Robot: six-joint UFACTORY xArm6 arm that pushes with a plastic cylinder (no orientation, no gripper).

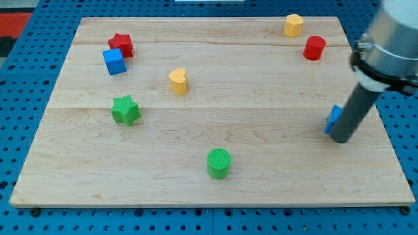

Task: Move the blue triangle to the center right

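The blue triangle (333, 118) lies near the board's right edge at mid height, mostly hidden behind the rod. My tip (340, 139) stands on the board at the triangle's right side, touching or nearly touching it. The dark rod rises from there to the arm at the view's upper right.
A wooden board (261, 170) carries a red star (121, 44) and blue cube (114, 62) at upper left, a green star (125, 109), a yellow heart (178, 81), a green cylinder (219, 162), a yellow block (294, 25) and a red cylinder (314, 47).
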